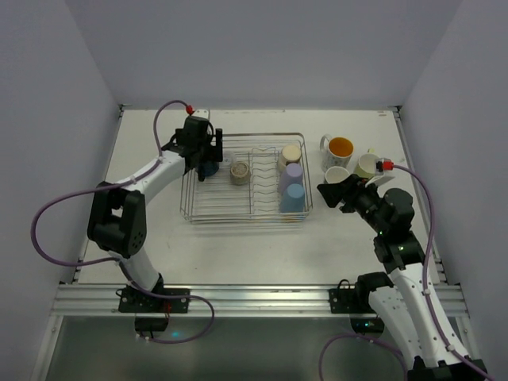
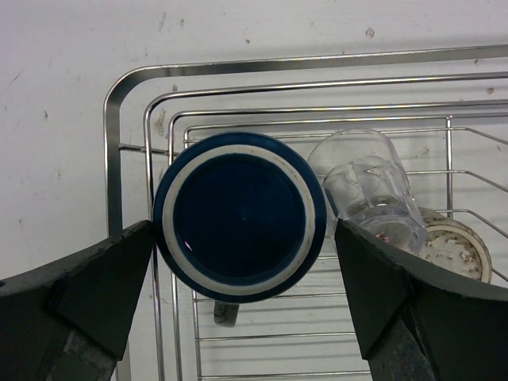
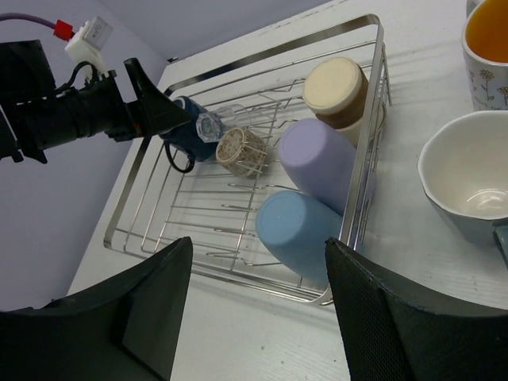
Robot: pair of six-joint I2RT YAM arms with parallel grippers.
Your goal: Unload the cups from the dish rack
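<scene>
The silver wire dish rack (image 1: 200, 205) stands mid-table. My left gripper (image 1: 208, 152) is open, its fingers (image 2: 103, 278) on either side of an upside-down dark blue cup (image 2: 240, 216) in the rack's far left corner, with a small gap on the right side. A clear glass (image 2: 369, 190) and a pale textured cup (image 2: 456, 248) lie beside it. Cream (image 1: 290, 154), lavender (image 1: 292, 175) and light blue (image 1: 292, 197) cups lie along the rack's right end. My right gripper (image 1: 333, 193) is open and empty, just right of the rack; its wrist view shows the light blue cup (image 3: 305, 234).
Outside the rack, on the right, stand a white mug with orange inside (image 1: 340, 148), a cream cup (image 1: 336, 175) and a yellow-green cup (image 1: 366, 165), close to my right gripper. White walls enclose the table on three sides.
</scene>
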